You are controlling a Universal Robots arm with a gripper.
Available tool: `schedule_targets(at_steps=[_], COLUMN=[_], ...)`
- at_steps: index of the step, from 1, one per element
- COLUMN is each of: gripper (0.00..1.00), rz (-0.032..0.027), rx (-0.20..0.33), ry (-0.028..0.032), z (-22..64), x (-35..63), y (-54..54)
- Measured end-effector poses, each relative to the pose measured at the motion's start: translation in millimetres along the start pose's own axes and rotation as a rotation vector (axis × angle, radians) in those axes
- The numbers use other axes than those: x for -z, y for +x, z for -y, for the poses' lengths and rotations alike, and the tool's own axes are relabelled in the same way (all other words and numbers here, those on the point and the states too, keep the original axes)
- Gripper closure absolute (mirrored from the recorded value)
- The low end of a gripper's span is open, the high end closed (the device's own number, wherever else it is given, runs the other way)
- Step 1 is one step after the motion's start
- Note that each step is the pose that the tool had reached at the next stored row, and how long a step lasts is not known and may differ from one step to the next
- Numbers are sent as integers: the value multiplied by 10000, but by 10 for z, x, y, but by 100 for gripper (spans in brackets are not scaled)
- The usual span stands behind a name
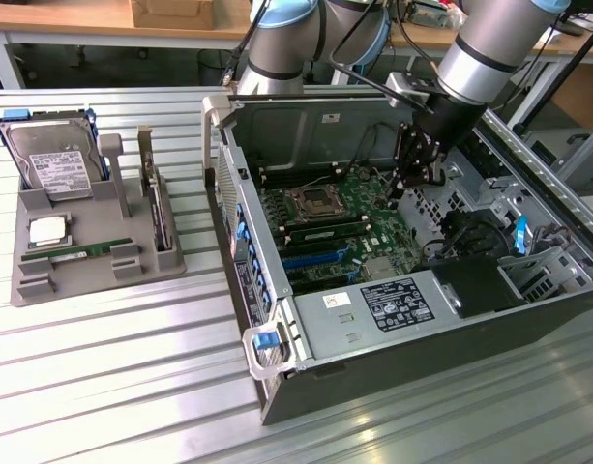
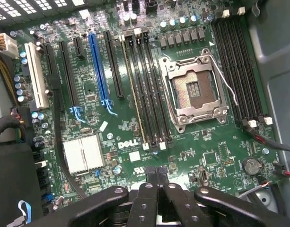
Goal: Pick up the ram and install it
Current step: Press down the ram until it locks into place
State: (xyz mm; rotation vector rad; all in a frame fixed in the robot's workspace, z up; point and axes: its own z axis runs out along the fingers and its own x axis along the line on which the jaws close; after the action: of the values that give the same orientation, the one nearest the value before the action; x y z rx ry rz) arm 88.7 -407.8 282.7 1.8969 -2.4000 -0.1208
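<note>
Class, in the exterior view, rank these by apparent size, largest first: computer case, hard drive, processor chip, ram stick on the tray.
1. Computer case
2. Hard drive
3. Ram stick and processor chip: different shapes, too close to rank.

Open case side (image 1: 277,193) leaves motherboard (image 2: 135,156) reachable from above.

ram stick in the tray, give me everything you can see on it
The ram is a long, thin green circuit-board stick with a pale sticker near one end. It lies flat in a shallow slot along the front of the grey plastic tray, on the exterior view's left, outside the computer case. It sits just in front of the square silver chip. Only the tray touches it; the gripper is away over the motherboard, shut and empty.
</note>
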Motion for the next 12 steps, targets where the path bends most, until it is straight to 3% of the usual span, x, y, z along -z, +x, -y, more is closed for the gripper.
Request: schedule_targets(at_steps=[12], gripper=[89], rz=[91], rx=[-806], ry=[-11], z=[2], x=[-17], y=[0])
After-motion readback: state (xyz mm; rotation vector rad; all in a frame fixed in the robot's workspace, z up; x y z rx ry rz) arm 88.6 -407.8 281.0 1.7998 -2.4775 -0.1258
